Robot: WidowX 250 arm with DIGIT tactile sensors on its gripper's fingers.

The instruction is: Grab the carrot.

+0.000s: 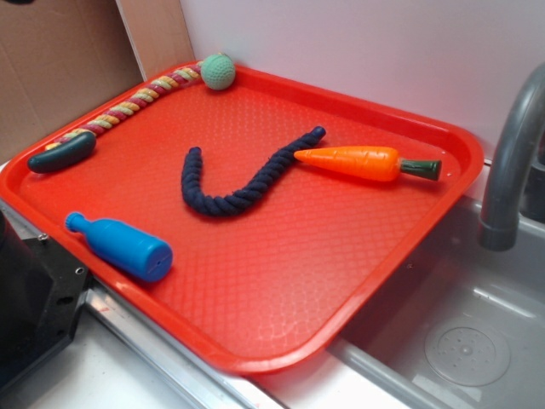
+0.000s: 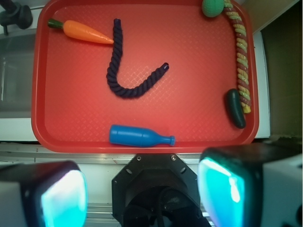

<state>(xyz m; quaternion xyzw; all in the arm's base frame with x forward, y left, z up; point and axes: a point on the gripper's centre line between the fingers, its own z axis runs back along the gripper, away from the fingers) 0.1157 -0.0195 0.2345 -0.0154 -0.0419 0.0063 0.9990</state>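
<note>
On textured red tray (image 1: 281,341), glossy tapered carrot (image 1: 353,161)

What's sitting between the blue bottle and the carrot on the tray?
The navy rope curls between the blue plastic bottle and glossy orange toy carrot, clearest in the wrist view.

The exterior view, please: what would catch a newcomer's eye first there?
The bright red tray fills the view, beside a grey sink. On it, the glossy orange carrot lies near the far right rim, its tip touching or nearly touching one end of the curved navy rope at the centre. A blue bottle lies near the front left edge.
</note>
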